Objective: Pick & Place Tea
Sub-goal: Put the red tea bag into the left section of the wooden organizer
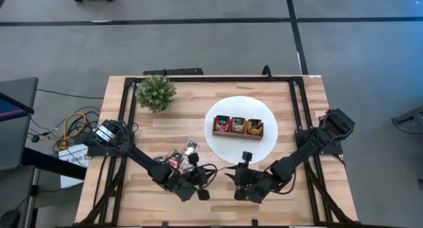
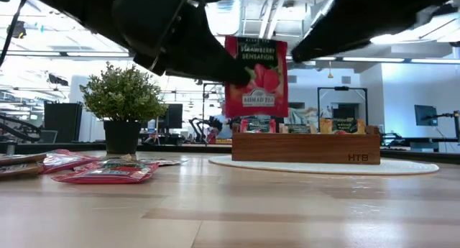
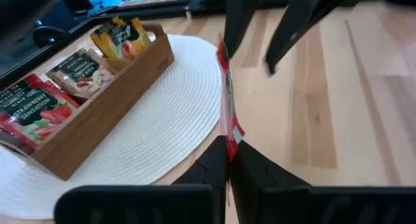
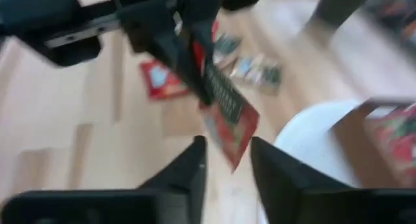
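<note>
A red tea sachet (image 2: 256, 75) hangs upright above the table's near middle, and my left gripper (image 3: 229, 145) is shut on it. My right gripper (image 4: 227, 145) faces it from the table's right. It is open, with one fingertip right at the sachet's other end (image 4: 235, 146). Several more sachets (image 1: 182, 155) lie flat on the wood left of the white plate (image 1: 221, 145). A brown wooden tray (image 1: 238, 127) rests on that plate, with sachets standing in its three compartments. My left gripper pinches the red sachet between its two fingers at the edge nearest them (image 3: 227, 141). The fingers come from the table's left, slanting a little downward. The sachet is lifted clear of the table and stands on edge, its printed face toward the table's near side.
A small green plant (image 1: 156, 92) in a dark pot stands at the far left. The plate and tray lie just beyond the two grippers. Bare wood stretches along the near edge (image 2: 230, 219).
</note>
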